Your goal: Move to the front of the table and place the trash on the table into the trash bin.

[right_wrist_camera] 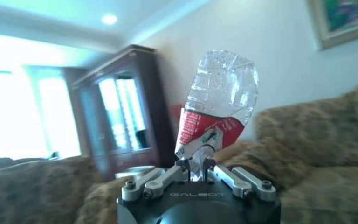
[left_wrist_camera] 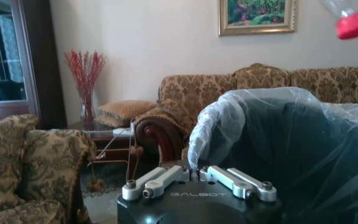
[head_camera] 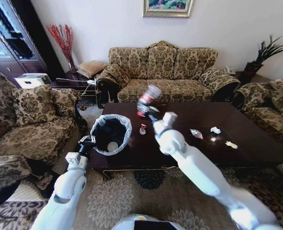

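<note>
From the head: the left pincer (head_camera: 87,141) clamps the bin (head_camera: 111,134) rim (a white cup (head_camera: 112,146) lies inside) at the bench (head_camera: 256,143) corner. From the right wrist: the right pincer (right_wrist_camera: 197,169) grips the bottle (right_wrist_camera: 219,105), raised above the bench.

The right arm is reaching forward and up from the lower right, elbow bent, its white forearm slanting toward the middle. The right gripper (head_camera: 144,109) is pointing about level with its fingers (right_wrist_camera: 199,164) pressing together on the clear plastic bottle (right_wrist_camera: 219,103), which is standing tilted above the pincer. The left arm is stretching forward on the left, wrist low. The left gripper (head_camera: 87,141) is pinching the bag-lined rim of the trash bin (left_wrist_camera: 272,135) directly ahead of its closed fingers (left_wrist_camera: 195,175).
</note>
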